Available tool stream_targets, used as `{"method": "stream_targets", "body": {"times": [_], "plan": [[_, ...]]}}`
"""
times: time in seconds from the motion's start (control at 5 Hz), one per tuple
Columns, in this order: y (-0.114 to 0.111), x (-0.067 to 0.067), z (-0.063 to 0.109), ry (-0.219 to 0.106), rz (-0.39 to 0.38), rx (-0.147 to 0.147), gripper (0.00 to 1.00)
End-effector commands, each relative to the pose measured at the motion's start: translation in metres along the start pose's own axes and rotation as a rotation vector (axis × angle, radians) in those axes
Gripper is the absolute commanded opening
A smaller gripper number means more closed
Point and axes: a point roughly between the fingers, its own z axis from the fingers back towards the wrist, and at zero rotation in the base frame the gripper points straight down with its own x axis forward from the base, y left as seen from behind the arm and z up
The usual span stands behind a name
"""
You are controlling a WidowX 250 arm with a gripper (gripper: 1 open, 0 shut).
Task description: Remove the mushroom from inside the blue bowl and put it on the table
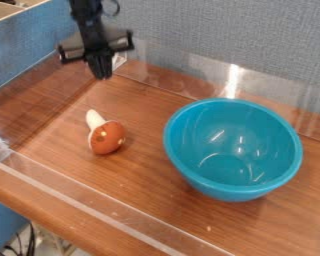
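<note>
The mushroom point(104, 135) lies on its side on the brown table point(69, 110), reddish-brown cap toward the front, pale stem pointing back left. The blue bowl point(234, 148) stands to its right and shows only its glossy inside, with nothing in it. My gripper point(100, 70) hangs at the back left of the table, well behind the mushroom. Its black fingers are pressed together, shut on nothing.
Low clear acrylic walls point(243, 75) run along the table's edges, with one near the front left corner point(0, 150). A grey fabric backdrop rises behind. A blue box side point(23, 45) stands at the far left.
</note>
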Motion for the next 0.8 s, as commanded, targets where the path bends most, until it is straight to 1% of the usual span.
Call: {"method": "stream_targets", "body": {"times": [0.0, 0.2, 0.4, 0.6], "plan": [[0.015, 0.005, -0.003, -0.038, 0.023, 0.011, 0.0], [0.03, -0.001, -0.027, -0.023, 0.046, 0.037, 0.0], [0.036, -0.007, -0.033, -0.02, 0.063, 0.042, 1.0], [0.041, -0.012, -0.034, -0.022, 0.08, 0.044, 1.0]]}}
